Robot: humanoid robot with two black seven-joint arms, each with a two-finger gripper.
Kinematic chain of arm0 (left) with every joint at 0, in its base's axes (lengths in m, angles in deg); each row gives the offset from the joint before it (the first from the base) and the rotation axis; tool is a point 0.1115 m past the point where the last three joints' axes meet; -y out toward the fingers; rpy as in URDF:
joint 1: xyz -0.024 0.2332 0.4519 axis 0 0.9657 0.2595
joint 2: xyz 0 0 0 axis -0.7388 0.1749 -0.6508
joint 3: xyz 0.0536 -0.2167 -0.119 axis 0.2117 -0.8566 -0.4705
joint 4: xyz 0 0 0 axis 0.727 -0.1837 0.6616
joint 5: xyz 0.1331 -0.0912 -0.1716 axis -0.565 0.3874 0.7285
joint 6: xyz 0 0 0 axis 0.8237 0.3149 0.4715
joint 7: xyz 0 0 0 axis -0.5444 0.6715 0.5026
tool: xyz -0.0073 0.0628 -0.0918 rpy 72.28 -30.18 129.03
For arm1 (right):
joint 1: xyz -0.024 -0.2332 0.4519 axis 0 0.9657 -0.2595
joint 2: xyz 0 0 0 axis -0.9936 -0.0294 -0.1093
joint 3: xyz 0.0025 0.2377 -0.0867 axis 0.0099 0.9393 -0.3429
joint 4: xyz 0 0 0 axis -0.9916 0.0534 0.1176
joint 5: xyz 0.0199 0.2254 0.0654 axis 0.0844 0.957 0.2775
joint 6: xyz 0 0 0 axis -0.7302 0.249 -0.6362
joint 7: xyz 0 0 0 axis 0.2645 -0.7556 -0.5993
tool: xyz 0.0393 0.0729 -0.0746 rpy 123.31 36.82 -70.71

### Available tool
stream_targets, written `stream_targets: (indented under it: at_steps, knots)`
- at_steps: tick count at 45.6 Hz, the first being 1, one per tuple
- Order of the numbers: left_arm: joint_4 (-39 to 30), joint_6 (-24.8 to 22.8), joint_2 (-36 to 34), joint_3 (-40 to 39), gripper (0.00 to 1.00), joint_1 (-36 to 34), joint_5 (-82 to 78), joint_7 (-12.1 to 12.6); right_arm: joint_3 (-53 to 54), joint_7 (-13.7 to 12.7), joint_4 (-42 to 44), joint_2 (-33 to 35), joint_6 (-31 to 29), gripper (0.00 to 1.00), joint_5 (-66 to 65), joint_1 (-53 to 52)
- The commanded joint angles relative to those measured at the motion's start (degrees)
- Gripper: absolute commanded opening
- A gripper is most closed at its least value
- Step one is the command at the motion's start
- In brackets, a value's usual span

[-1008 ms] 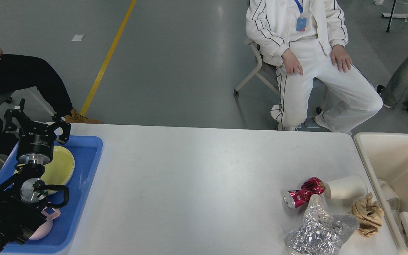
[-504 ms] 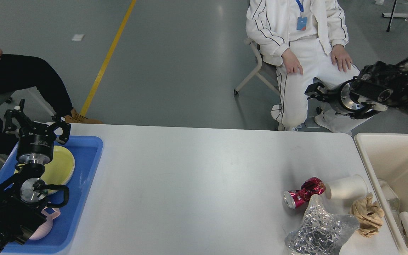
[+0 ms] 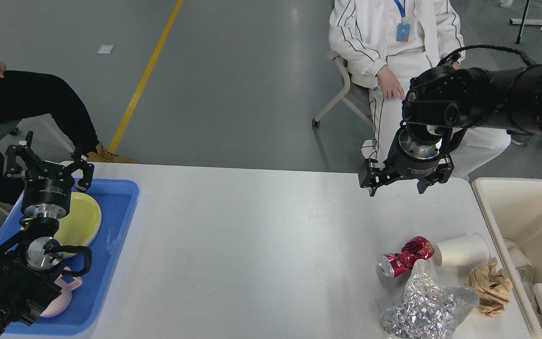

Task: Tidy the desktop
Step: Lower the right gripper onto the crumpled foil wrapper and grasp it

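Litter sits near the right end of the white surface point(image 3: 252, 245): a crushed red can point(image 3: 403, 257) touching a tipped white cup point(image 3: 461, 250), a silver foil bag point(image 3: 424, 306) in front of them, and a crumpled brown napkin point(image 3: 489, 286) just beside the cup. The surface spans most of the view, between a blue tray point(image 3: 111, 235) at the left and a cream bin point(image 3: 515, 221) at the right. The right hand point(image 3: 400, 184) hangs above the surface's far edge, fingers spread and pointing down, holding nothing, well apart from the can. The left hand point(image 3: 49, 162) stands over the tray's far end, fingers spread, empty. 1 yellow plate point(image 3: 83, 219) lies in the tray.
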Motion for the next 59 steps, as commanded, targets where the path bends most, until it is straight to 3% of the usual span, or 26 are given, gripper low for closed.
stream_targets:
  at_steps: [1,3,10,18,31,59]
  knots:
    - [0.00,0.00,0.01,0.00,0.96,0.00,0.04,0.00,-0.91,0.04,-7.53,-0.12,-9.59,1.00,1.11,-6.59]
    - [0.00,0.00,0.10,0.00,0.96,0.00,-0.05,0.00,-0.83,0.04,-9.11,-0.12,-13.11,1.00,1.29,-7.92]
    - [0.00,0.00,0.01,0.00,0.96,0.00,-0.05,0.00,-0.38,0.04,-9.39,0.67,-13.11,1.00,1.55,-6.70]
    - [0.00,0.00,0.01,0.00,0.96,0.00,0.04,0.00,0.05,-0.05,-4.56,2.17,-12.08,1.00,1.47,5.33]
    - [0.00,0.00,0.01,0.00,0.96,0.00,0.04,0.00,1.20,-0.14,0.11,2.87,2.86,1.00,1.47,22.04]
    - [0.00,0.00,0.10,0.00,0.96,0.00,0.04,0.00,4.89,-0.14,1.33,5.60,11.47,0.99,1.47,29.87]
